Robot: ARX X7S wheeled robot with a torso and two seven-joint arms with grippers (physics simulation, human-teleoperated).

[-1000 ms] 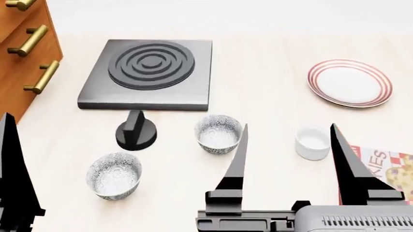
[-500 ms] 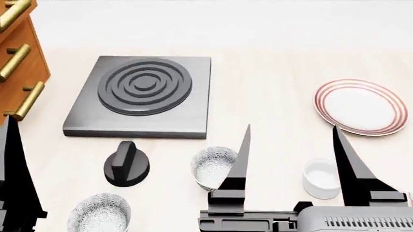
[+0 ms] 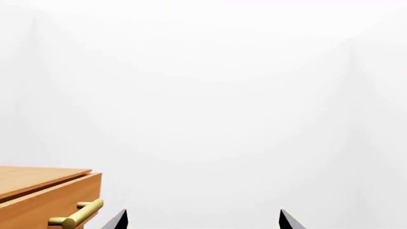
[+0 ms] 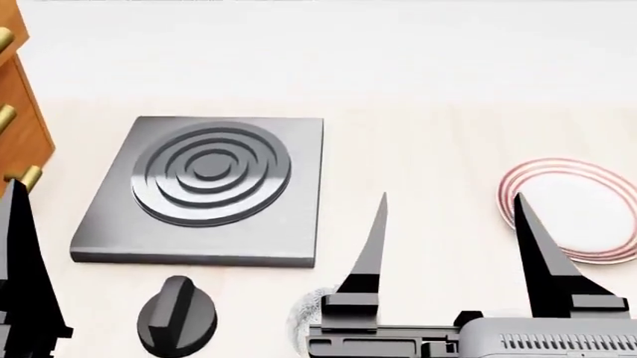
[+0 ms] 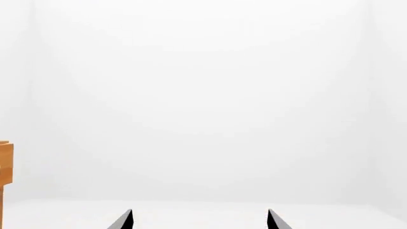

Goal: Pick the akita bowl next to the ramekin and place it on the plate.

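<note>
Surface: pale wood-look tabletop (image 4: 438, 134) fills our head view, with a plain white wall behind
Akita bowl: only a sliver of speckled rim (image 4: 301, 321) shows at the bottom edge of our head view, behind the right gripper's left finger and just right of the knob; we cannot see the rest
Ramekin: we cannot find it in any view
Plate: white plate (image 4: 587, 212) with red rings lies at the far right, cut by the frame edge and partly behind the right gripper's other finger
Right gripper (image 4: 448, 246): our two black fingers stand wide apart, nothing between them
Left gripper (image 3: 202, 220): only two dark fingertips show in our left wrist view, spread apart and holding nothing
Knob: black round knob (image 4: 177, 317) sits near the bottom, in front of the burner slab
Burner: dark grey square slab (image 4: 204, 190) with raised rings, left of centre
Drawers: wooden cabinet (image 4: 20, 127) with brass handles at the far left edge
</note>
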